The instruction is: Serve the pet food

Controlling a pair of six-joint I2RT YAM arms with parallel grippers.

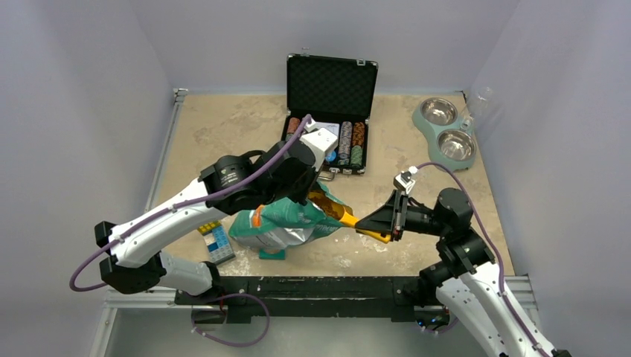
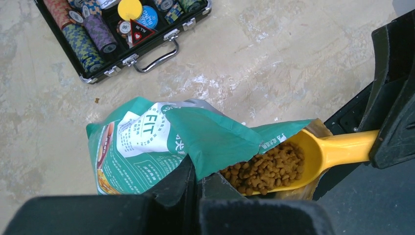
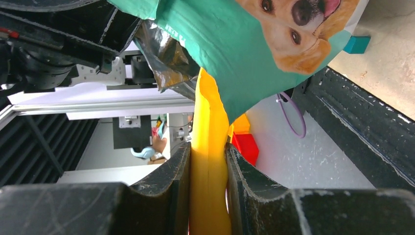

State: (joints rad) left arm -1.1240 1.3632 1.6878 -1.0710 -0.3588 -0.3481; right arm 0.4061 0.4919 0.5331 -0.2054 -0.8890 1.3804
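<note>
The teal-green bag [image 1: 279,223] with a golden dog [image 3: 293,29] stands near the table's front middle. My left gripper [image 1: 307,190] is shut on the bag's torn top edge [image 2: 210,142] and holds the mouth open. My right gripper [image 1: 387,222] is shut on the handle of a yellow scoop [image 3: 208,147]. The scoop's bowl [image 2: 313,152] lies in the bag's mouth, filled with brown kibble pellets [image 2: 266,166]. The scoop [image 1: 350,218] points left into the bag. A green double bowl [image 1: 446,130] with two steel dishes stands at the far right; no kibble shows in it.
An open black case [image 1: 331,85] of poker chips [image 2: 85,41] lies behind the bag. A small colourful box [image 1: 216,242] and a teal block [image 1: 271,254] lie at the front edge beside the bag. A black rail [image 1: 312,286] runs along the front.
</note>
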